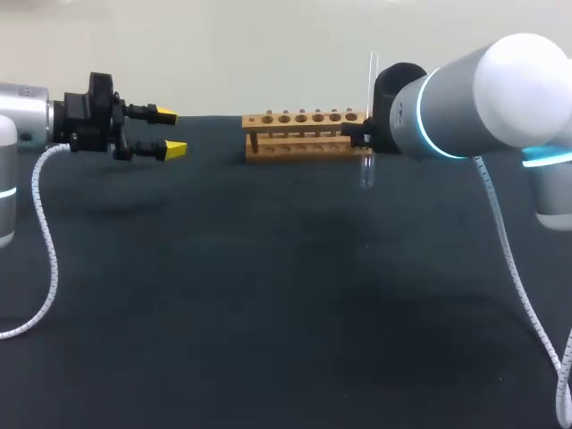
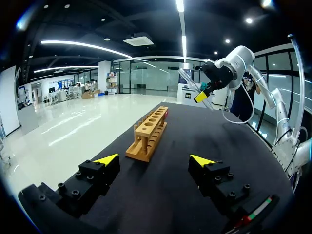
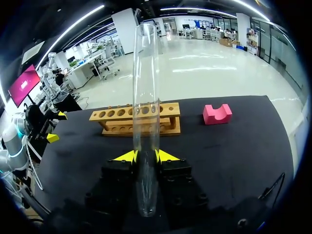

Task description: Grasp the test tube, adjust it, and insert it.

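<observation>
Dark table in a big, bright open hall.

From the head camera I see the table (image 1: pixel 268 313) covered in matte black cloth, running back to a straight far edge, with a plain pale backdrop (image 1: pixel 268 45) behind it; wall or floor, I cannot tell. Through the left wrist camera the floor (image 2: pixel 73 131) beyond the table is pale and glossy and mirrors the lights. Long white light strips (image 2: pixel 83 45) curve across a dark ceiling (image 2: pixel 58 24) with a square vent (image 2: pixel 139 39) among them, and glass partitions (image 2: pixel 146 78) close the far end. Through the right wrist camera I make out desks and chairs (image 3: pixel 97 68) on a similar shiny floor, too small to tell apart.
</observation>
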`<action>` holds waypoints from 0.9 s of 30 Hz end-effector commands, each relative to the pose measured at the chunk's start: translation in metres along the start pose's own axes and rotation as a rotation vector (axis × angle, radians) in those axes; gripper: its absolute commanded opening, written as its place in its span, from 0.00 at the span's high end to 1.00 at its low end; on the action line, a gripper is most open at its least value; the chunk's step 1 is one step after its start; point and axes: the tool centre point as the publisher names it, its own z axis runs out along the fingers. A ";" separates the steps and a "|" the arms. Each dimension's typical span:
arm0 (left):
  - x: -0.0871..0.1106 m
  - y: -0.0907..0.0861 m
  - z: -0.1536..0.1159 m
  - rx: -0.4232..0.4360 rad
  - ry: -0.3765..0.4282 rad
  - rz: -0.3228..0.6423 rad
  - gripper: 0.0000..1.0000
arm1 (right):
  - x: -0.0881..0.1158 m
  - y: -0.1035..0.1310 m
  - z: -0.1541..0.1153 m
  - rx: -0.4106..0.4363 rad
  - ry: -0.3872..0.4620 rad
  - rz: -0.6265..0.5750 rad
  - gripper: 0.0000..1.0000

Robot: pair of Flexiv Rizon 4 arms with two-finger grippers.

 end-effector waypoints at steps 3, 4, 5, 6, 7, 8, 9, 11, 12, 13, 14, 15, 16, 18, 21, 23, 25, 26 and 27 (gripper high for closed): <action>0.001 -0.001 0.000 -0.002 -0.005 0.003 0.00 | 0.000 0.000 0.000 0.001 0.001 -0.001 1.00; 0.001 -0.001 0.000 -0.002 -0.005 0.003 0.00 | 0.000 0.000 0.000 0.001 0.001 -0.001 1.00; 0.001 -0.001 0.000 -0.002 -0.005 0.003 0.00 | 0.000 0.000 0.000 0.001 0.001 -0.001 1.00; 0.001 -0.001 0.000 -0.002 -0.005 0.003 0.00 | 0.000 0.000 0.000 0.001 0.001 -0.001 1.00; 0.001 -0.001 0.000 -0.002 -0.005 0.003 0.00 | 0.000 0.000 0.000 0.001 0.001 -0.001 1.00; 0.001 -0.001 0.000 -0.002 -0.005 0.003 0.00 | 0.000 0.000 0.000 0.001 0.001 -0.001 1.00; 0.001 -0.001 0.000 -0.002 -0.005 0.003 0.00 | -0.003 0.001 0.002 -0.002 -0.030 0.005 1.00; 0.001 -0.001 0.000 -0.002 -0.005 0.003 0.00 | -0.009 0.002 0.004 0.012 -0.082 0.014 1.00; 0.001 -0.001 0.000 -0.002 -0.005 0.003 0.00 | -0.011 0.003 0.005 0.017 -0.115 0.011 1.00; 0.001 -0.001 0.000 -0.002 -0.005 0.003 0.00 | -0.014 0.003 0.006 0.021 -0.135 0.012 1.00; 0.001 -0.001 0.000 -0.002 -0.005 0.003 0.00 | -0.016 0.004 0.007 0.018 -0.153 0.008 1.00; 0.001 -0.001 0.000 -0.002 -0.005 0.003 0.00 | -0.018 0.005 0.008 0.019 -0.178 0.008 1.00; 0.001 -0.001 0.000 -0.002 -0.005 0.003 0.00 | -0.021 0.006 0.009 0.018 -0.201 0.011 1.00; 0.001 -0.001 0.000 -0.002 -0.005 0.003 0.00 | -0.027 0.009 0.011 0.018 -0.249 0.008 1.00; 0.001 -0.001 0.000 -0.002 -0.005 0.003 0.00 | -0.034 0.011 0.013 0.013 -0.296 0.006 1.00; 0.001 -0.001 0.000 -0.002 -0.005 0.003 0.00 | -0.037 0.012 0.015 0.012 -0.316 0.001 1.00; 0.001 -0.001 0.000 -0.002 -0.005 0.003 0.00 | -0.041 0.014 0.016 0.013 -0.341 0.003 1.00; 0.001 -0.001 0.000 -0.002 -0.005 0.003 0.00 | -0.043 0.014 0.016 0.015 -0.353 0.002 1.00; 0.001 -0.001 0.000 -0.002 -0.005 0.003 0.00 | -0.045 0.015 0.017 0.017 -0.369 -0.002 1.00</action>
